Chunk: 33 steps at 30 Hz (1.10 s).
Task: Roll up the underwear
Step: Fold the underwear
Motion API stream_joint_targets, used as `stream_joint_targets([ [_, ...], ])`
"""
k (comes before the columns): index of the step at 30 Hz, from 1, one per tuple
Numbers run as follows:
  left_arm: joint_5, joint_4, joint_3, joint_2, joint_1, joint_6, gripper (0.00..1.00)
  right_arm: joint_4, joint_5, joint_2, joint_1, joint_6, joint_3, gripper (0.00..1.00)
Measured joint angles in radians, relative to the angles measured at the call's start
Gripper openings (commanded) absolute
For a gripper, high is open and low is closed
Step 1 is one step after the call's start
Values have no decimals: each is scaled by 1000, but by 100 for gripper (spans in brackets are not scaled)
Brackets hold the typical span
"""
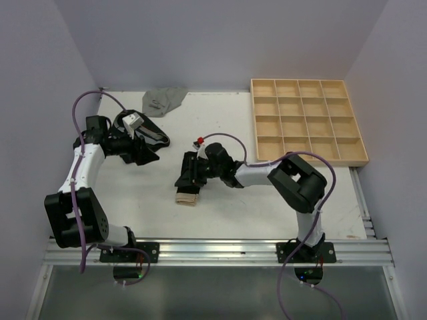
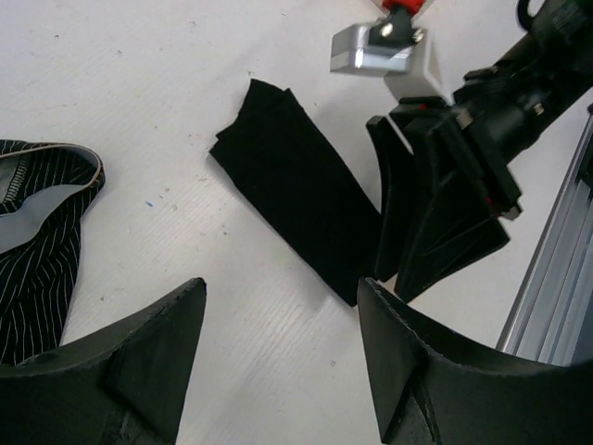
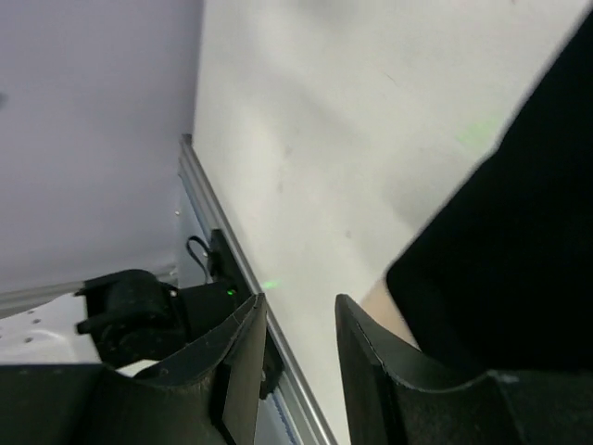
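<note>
The folded black underwear (image 2: pixel 296 204) is lying flat, not yet rolled, its end just outside the right gripper (image 3: pixel 299 306), whose jaws are standing parted and apparently empty, while the left gripper (image 2: pixel 283 289) is hovering wide open beside the striped pair (image 2: pixel 37 269), likewise unrolled.

One pair of briefs (image 2: pixel 296 209) lies central on the table (image 1: pixel 133 193), another pair (image 2: pixel 42 241) behind-left, the tray (image 1: pixel 288 107) behind-right.

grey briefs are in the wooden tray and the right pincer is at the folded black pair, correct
No: the grey briefs lie on the table left of the tray, as the top view shows. The right pincer is at the folded black pair.
</note>
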Motion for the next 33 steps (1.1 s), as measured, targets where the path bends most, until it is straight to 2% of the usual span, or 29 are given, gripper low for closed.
stream_joint_targets([
  [3, 6, 0, 0, 0, 0, 0, 71, -19, -1, -80, -19, -31, 13, 40],
  [7, 11, 2, 0, 0, 0, 0, 71, -14, -9, -82, -79, -43, 71, 39],
  [16, 10, 34, 18, 33, 0, -1, 71, 104, -37, 217, -140, 42, 132, 35],
  [17, 9, 35, 18, 39, 0, -1, 71, 159, -69, 244, -144, 78, 130, 35],
  [22, 6, 37, 18, 54, 0, 0, 71, 201, -77, 247, -141, 101, 122, 36],
  [26, 9, 35, 18, 54, 0, 11, 71, 127, -86, 210, -143, 69, 135, 38],
  [30, 11, 34, 18, 54, 0, 27, 71, 0, -100, 159, -153, 8, 235, 37],
  [33, 10, 38, 18, 53, 0, 29, 71, -32, -103, 146, -172, -23, 319, 36],
])
